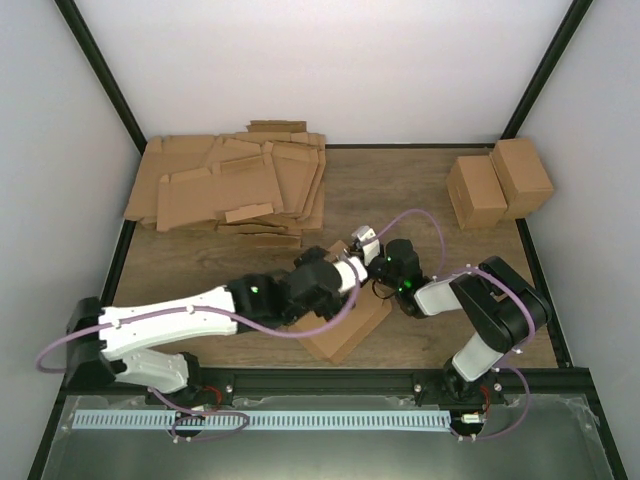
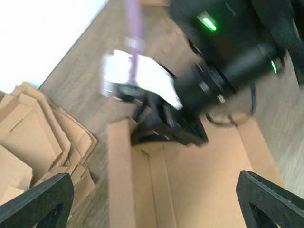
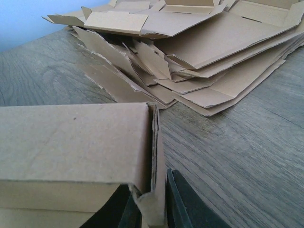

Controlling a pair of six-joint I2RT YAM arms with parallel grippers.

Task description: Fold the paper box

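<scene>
Bright, even light throughout; left wrist view smeared by motion blur.

No readable text, labels, brands or numbers on anything here.

The left arm (image 1: 170, 325) stretches high from its base to above the paper box (image 1: 350, 325), the left claw (image 2: 152, 204) spread wide over the box's open inside. The right arm (image 1: 500, 310) folds at the elbow and reaches the box's far end, where the right claw (image 3: 151, 211) pinches the box's wall.
</scene>
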